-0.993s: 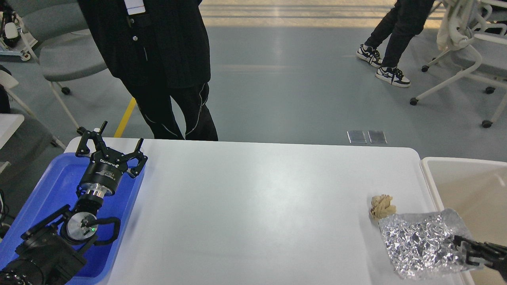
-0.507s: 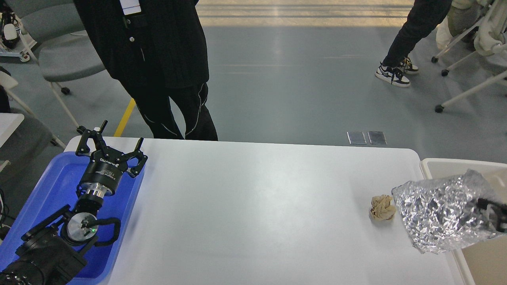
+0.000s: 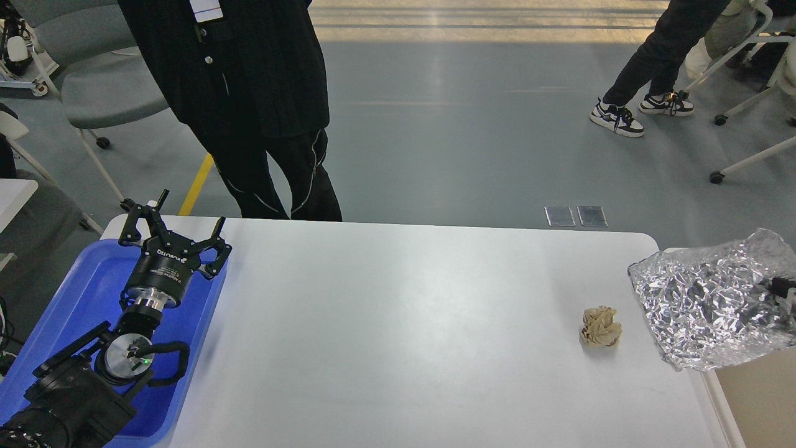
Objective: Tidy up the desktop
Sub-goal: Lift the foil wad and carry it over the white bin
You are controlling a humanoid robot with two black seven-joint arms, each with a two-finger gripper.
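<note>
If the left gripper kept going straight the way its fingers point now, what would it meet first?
The left gripper points up-image, toward the far edge of the large white rectangular desktop, above the blue plastic tray. Nothing shows ahead on the surface; past the edge stands a person in black trousers, slightly right. Depth is unclear.

right gripper [image 3: 780, 287] mostly hidden behind foil sheet [image 3: 709, 308], bin [image 3: 755, 398] cut off

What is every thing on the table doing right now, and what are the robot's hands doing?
desktop: nearly cleared, one scrap left on it.
foil sheet: crumpled, lifted off the desktop, held at its right edge over the beige bin.
brown paper ball: crumpled, lying on the desktop, untouched.
blue tray: nothing seen in it.
left gripper: open, holding nothing, above the tray.
right gripper: mostly hidden behind the foil.
</note>
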